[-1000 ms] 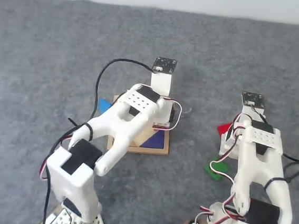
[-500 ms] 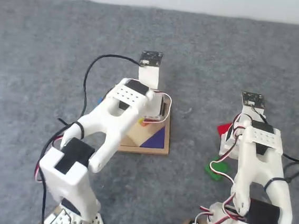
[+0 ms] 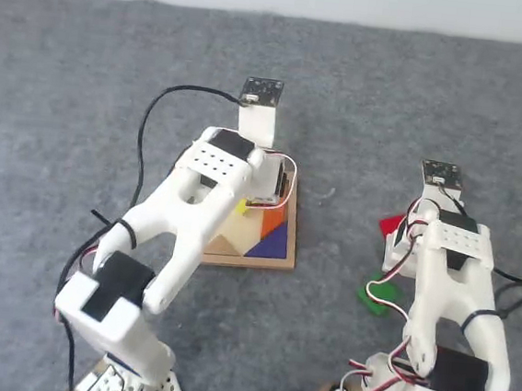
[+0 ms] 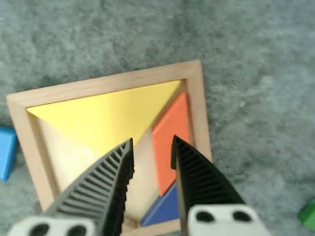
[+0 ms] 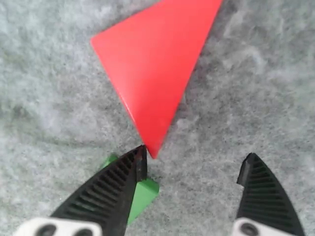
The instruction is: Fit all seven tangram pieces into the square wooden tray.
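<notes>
On the grey desk [image 3: 67,94], the square wooden tray [image 4: 106,82] held four pieces: the large yellow triangle [image 4: 103,115] along one side, the orange piece [image 4: 170,132] touching it, the dark blue piece [image 4: 162,209] in a corner, and a wood-coloured triangle beside it. The large red triangle [image 5: 157,64], the light blue piece [image 4: 5,152] just beside the tray, and the small green piece [image 5: 142,194] lay outside, so the task looked just over half done. The left end effector [image 4: 152,142] hung over the tray's bare middle, slightly parted and empty. The right end effector [image 5: 197,155] pointed down at the red triangle's tip, spread wide, gripping nothing.
</notes>
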